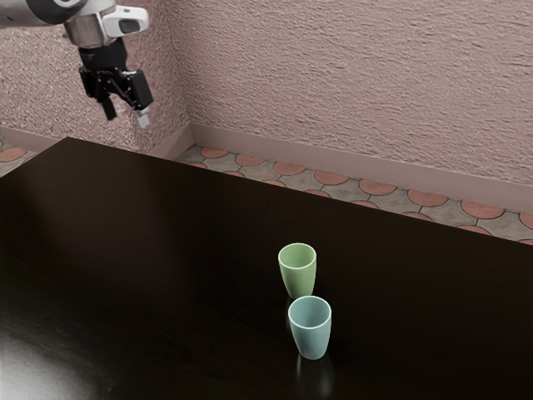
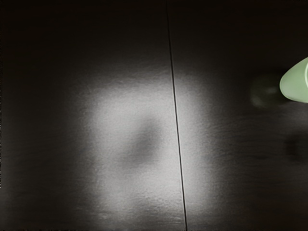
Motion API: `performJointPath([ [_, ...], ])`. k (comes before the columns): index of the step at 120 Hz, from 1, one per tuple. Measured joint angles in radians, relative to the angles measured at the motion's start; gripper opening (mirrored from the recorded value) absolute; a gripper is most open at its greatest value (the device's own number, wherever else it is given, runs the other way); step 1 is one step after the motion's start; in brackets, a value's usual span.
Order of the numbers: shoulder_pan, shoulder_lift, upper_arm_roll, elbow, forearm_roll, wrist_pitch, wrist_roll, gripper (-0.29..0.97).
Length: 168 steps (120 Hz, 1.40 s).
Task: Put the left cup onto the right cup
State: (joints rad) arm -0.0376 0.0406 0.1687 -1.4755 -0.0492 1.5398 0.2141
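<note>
Two cups stand upright and close together on the dark table (image 1: 125,250). The green cup (image 1: 297,269) is the farther one; the blue cup (image 1: 310,327) stands just in front of it, nearer the table's front edge. My gripper (image 1: 127,113) hangs high at the exterior view's upper left, far from both cups, open with nothing between its fingers. In the wrist view a sliver of the green cup (image 2: 296,85) shows at the picture's edge, away from the hand, over the dark tabletop (image 2: 96,57).
A thin seam (image 2: 175,120) runs across the tabletop under my hand. Behind the table lie a tiled floor (image 1: 366,185) and a pink textured wall (image 1: 350,75).
</note>
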Motion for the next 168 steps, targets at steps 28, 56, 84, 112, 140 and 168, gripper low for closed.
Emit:
performJointPath([
  [28,0.003,0.001,0.0,0.001,0.0,0.004,-0.006,0.66],
  [56,0.001,0.024,0.0,0.011,0.003,0.006,-0.01,0.66],
  [84,0.007,0.092,-0.004,0.047,0.013,0.008,-0.012,0.66],
  [112,0.014,0.178,-0.004,0.102,0.015,0.023,-0.013,0.66],
  [140,0.023,0.258,-0.005,0.152,0.015,0.04,-0.011,0.66],
  [168,0.024,0.277,-0.006,0.153,0.014,0.065,-0.01,0.66],
])
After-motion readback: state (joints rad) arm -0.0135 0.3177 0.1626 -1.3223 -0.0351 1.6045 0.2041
